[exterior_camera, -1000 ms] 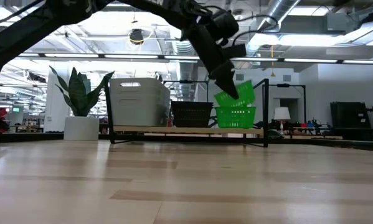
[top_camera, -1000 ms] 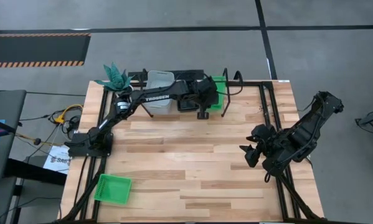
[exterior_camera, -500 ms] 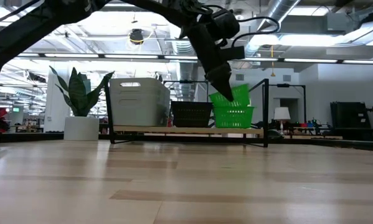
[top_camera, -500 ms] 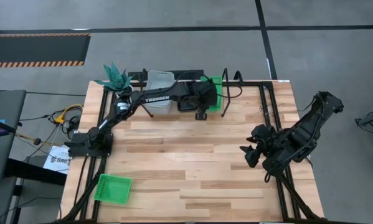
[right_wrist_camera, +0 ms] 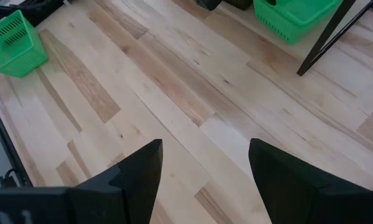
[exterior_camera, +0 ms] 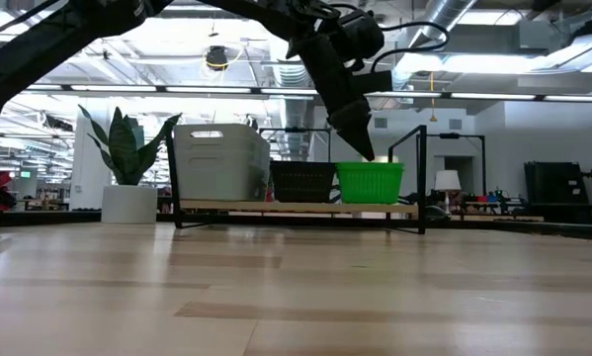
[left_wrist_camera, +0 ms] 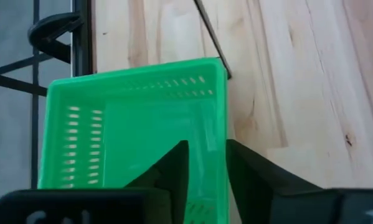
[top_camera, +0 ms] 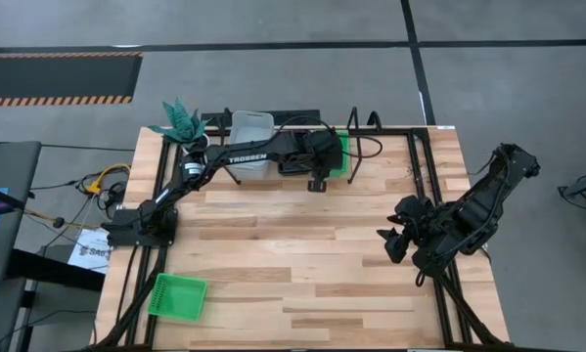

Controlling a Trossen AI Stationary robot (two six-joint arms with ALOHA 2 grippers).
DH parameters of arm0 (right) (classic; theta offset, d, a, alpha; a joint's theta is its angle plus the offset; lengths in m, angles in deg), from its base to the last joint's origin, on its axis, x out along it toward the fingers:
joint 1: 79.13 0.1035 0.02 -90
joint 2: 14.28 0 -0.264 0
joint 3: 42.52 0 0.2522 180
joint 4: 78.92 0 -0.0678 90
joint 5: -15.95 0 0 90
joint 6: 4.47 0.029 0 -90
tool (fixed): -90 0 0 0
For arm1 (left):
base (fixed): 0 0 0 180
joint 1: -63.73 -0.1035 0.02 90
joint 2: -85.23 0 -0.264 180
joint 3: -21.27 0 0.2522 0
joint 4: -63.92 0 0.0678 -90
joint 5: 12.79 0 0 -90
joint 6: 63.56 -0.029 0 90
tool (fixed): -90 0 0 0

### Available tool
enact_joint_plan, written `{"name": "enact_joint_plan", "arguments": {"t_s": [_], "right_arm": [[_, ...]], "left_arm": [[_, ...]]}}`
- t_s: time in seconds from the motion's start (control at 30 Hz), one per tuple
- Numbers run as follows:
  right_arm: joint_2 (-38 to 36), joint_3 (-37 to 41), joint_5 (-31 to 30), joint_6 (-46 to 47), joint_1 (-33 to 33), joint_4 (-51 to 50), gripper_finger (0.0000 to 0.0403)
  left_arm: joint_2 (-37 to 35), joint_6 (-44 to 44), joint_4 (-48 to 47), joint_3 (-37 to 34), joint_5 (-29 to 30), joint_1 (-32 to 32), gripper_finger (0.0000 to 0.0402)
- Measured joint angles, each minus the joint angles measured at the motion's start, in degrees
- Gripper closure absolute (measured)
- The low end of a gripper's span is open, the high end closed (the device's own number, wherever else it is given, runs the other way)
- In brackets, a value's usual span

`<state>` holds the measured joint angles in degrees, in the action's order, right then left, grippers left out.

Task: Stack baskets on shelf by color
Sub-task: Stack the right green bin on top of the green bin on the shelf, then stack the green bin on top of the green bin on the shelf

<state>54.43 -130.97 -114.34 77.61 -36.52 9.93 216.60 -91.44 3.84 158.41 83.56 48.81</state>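
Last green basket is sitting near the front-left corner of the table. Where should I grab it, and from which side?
Take the loose green basket by one long rim wall, coming straight down with one finger inside and one outside. It lies upright and open-topped, slightly askew, so turn the wrist to match. The left gripper, now at the shelf, looks the nearer.

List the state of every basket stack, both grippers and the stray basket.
Green stack: nested level on the shelf.
Black stack: on the shelf, middle.
Grey-white stack: on the shelf, by the plant.
Loose green basket: on the tabletop, upright.
Left gripper: straddling the green stack's wall, opening.
Right gripper: open, empty.
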Motion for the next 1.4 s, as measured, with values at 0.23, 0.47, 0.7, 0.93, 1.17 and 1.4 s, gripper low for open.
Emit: {"name": "enact_joint_plan", "arguments": {"t_s": [0.23, 0.47, 0.7, 0.93, 1.17, 1.4], "right_arm": [[0.01, 0.0, 0.0, 0.02, 0.0, 0.02, 0.0139], [0.0, 0.0, -0.03, 0.02, 0.0, 0.02, 0.0139], [0.02, 0.0, -0.09, 0.0, 0.0, 0.28, 0.0139], [-0.02, 0.0, -0.07, -0.8, 0.11, 1.05, 0.0139], [0.0, 0.0, 0.02, -2.91, 0.11, 3.02, 0.0139], [0.0, 0.0, 0.09, -3.02, 0.1, 3.1, 0.0139]], "left_arm": [[-0.26, 2.22, -3.18, 2.85, 0.4, 1.26, 0.0272], [-5.24, 21.0, -22.86, 8.8, -0.07, 3.91, 0.0264], [-10.46, 47.4, -43.57, 7.34, 2.63, 10.7, 0.0264], [-16.49, 64.32, -43.8, 0.4, 7.16, 25.69, 0.0264], [-17.09, 89.01, -43.62, -4.74, 7.8, 40.46, 0.0264], [-16.79, 111.56, -43.71, -11.98, 0.3, 48.66, 0.0264]]}}
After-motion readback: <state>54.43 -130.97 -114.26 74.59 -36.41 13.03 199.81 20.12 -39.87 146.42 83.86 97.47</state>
